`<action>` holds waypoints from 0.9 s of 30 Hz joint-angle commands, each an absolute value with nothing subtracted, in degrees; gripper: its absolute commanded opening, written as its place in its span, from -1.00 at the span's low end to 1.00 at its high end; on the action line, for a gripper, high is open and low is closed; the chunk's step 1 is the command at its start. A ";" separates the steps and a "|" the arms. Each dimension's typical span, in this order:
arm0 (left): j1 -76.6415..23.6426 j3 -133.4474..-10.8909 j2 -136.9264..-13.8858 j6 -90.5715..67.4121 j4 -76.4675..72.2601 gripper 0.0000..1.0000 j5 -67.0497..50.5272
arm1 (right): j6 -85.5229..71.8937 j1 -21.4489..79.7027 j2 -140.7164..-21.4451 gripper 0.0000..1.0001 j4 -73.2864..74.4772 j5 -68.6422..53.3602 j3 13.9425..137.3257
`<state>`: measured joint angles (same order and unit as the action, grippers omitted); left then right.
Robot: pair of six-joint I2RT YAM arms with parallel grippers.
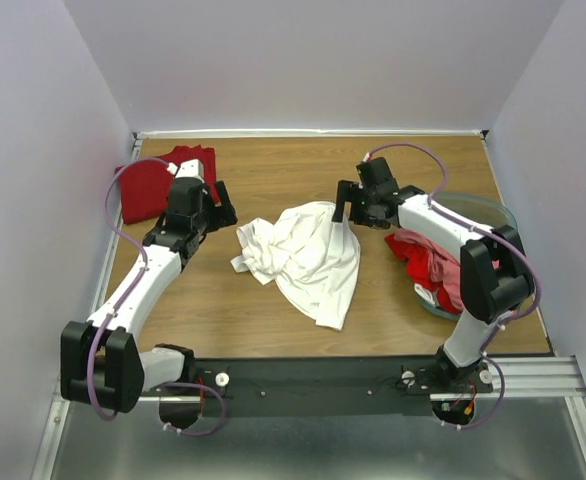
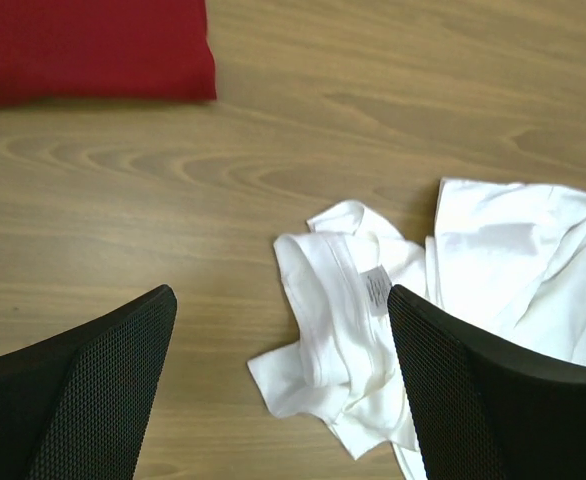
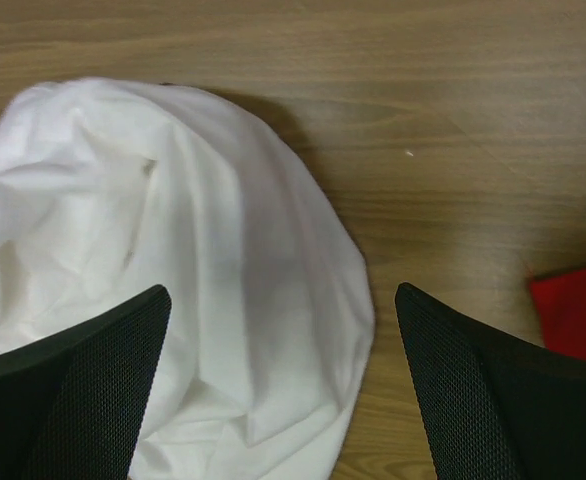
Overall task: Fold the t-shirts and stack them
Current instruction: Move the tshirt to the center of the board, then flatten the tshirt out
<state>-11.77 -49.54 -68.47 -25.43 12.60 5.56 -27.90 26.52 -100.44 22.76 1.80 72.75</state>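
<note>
Wooden table [image 1: 293, 170] — one white t-shirt [image 1: 308, 255]

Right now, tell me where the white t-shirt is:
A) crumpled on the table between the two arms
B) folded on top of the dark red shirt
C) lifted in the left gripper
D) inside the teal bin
A: the white t-shirt lies crumpled on the wooden table, between the two arms.
</note>
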 commanded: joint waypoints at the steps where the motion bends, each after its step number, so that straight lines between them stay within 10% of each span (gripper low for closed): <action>1: -12.30 -47.73 -69.52 -27.77 11.96 0.88 0.62 | -30.49 23.82 -98.71 1.00 22.06 6.23 68.22; 16: -12.30 -40.70 -71.19 -29.18 8.97 0.89 -8.61 | -29.89 16.88 -82.45 1.00 31.63 17.84 55.02; 27: -12.30 -37.97 -75.05 -32.25 2.20 0.89 -11.95 | -28.82 21.09 -85.86 0.89 27.61 3.35 63.45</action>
<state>-12.10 -38.72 -72.79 -30.55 6.09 -9.17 -28.42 18.61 -83.02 29.69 8.97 60.03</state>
